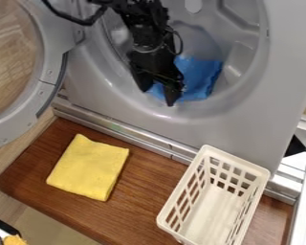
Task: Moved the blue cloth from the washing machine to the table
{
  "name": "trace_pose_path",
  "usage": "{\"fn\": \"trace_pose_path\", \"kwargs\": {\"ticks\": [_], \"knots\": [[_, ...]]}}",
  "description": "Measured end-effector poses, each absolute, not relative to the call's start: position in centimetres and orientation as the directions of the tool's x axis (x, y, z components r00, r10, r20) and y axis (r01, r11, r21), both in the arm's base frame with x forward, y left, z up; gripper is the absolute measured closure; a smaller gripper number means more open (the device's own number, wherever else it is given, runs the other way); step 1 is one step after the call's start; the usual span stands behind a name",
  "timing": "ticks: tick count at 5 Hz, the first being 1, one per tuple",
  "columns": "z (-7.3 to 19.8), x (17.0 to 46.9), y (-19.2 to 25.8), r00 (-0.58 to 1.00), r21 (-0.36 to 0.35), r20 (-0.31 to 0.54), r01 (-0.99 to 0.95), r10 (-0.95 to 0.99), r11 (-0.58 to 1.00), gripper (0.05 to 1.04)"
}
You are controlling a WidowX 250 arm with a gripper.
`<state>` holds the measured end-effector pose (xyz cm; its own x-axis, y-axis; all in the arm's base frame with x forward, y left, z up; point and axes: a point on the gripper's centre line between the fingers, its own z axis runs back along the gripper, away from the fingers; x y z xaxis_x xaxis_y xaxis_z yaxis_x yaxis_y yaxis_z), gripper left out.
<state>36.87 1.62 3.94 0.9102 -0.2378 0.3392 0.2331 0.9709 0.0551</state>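
Note:
The black gripper [158,96] hangs down at the mouth of the washing machine drum, with its two fingertips spread apart. The blue cloth [199,79] lies crumpled on the lower part of the drum opening, mostly right of the gripper. A bit of its blue shows between the fingers, and the gripper covers part of its left side. Below the machine is the brown wooden table [143,191].
A folded yellow cloth [88,167] lies on the table's left part. A white slatted basket [213,206] stands on its right part. The washing machine's round door [44,95] is swung out at the left, and a metal ledge [133,136] runs along the machine's base.

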Motion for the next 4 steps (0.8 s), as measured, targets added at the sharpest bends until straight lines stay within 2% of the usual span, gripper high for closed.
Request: {"fn": "trace_pose_path", "kwargs": {"ticks": [1,3,4], "knots": [[3.7,37.7,1.4,0.904,0.069,0.342,0.248,-0.257,0.966,0.133],[3.2,36.9,3.1,0.931,0.143,0.327,0.122,-0.163,0.982,0.713],[3.2,36.7,3.2,0.931,0.142,0.327,0.118,-0.159,0.983,0.91]]}}
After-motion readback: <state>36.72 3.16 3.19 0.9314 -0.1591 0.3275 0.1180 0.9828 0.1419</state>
